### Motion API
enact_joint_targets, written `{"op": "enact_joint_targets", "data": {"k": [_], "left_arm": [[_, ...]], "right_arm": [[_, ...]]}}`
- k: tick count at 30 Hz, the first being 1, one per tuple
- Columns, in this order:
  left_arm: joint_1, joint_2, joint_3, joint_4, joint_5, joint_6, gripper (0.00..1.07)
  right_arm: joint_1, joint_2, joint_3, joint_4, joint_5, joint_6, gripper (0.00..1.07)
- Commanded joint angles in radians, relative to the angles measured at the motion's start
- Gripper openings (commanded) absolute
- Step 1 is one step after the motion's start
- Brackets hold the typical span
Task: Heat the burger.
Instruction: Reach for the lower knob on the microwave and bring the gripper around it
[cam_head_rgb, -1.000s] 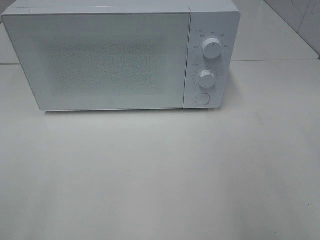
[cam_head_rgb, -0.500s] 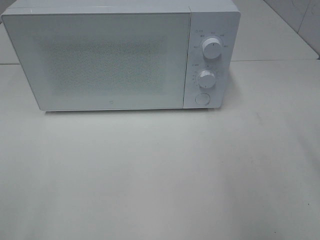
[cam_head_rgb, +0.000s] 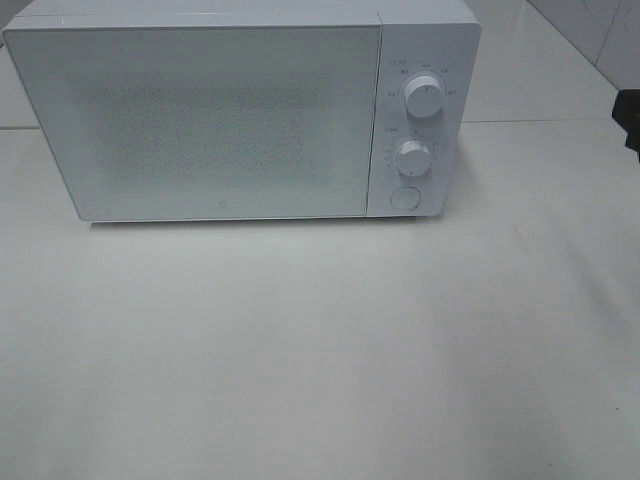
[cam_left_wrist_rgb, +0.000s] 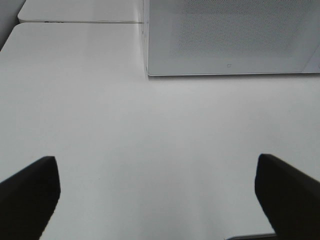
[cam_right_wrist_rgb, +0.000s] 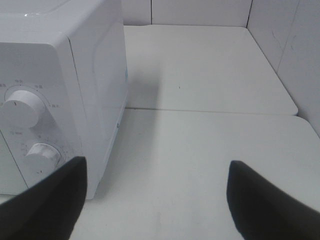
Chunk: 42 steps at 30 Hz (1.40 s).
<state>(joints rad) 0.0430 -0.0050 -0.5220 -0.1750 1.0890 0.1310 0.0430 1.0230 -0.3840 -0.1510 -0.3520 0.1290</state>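
The burger is seen nowhere; whether it lies behind the shut microwave door (cam_head_rgb: 215, 120) cannot be told. The left claw (cam_left_wrist_rgb: 156, 165) and right claw (cam_right_wrist_rgb: 156, 167) are held spread, empty, the left facing that door

- Microwave (cam_head_rgb: 240, 115), closed, stands toward the counter's (cam_head_rgb: 320, 350) back edge, filling the back left and middle.
- Front of counter: open run from left edge to right edge.
- Right of microwave: open strip running back to the wall (cam_right_wrist_rgb: 300, 45).
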Motion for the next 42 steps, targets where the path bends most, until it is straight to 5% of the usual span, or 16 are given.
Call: {"op": "enact_joint_targets", "data": {"k": [1,14,26,33,42], "left_arm": [[0.002,-0.019,0.001,-0.004,-0.012,-0.003,0.98],[0.002,-0.019,0.001,-0.004,-0.012,-0.003,0.98],[0.002,-0.019,0.001,-0.004,-0.012,-0.003,0.98],[0.002,-0.019,0.001,-0.004,-0.012,-0.003,0.98],[0.002,-0.019,0.001,-0.004,-0.012,-0.003,0.98]], "right_arm": [[-0.002,0.087,0.049,0.005,-0.209,-0.002,0.73],[0.028,0.267,0.179,0.202,-0.535,-0.063,0.73],[0.385,0.394,0.186,0.497,-0.708,-0.310,0.73],[0.615,0.498,0.185,0.800,-0.896,-0.425,0.73],[0.793,0.574,0.147,0.963,-0.974,-0.433,0.73]]}}
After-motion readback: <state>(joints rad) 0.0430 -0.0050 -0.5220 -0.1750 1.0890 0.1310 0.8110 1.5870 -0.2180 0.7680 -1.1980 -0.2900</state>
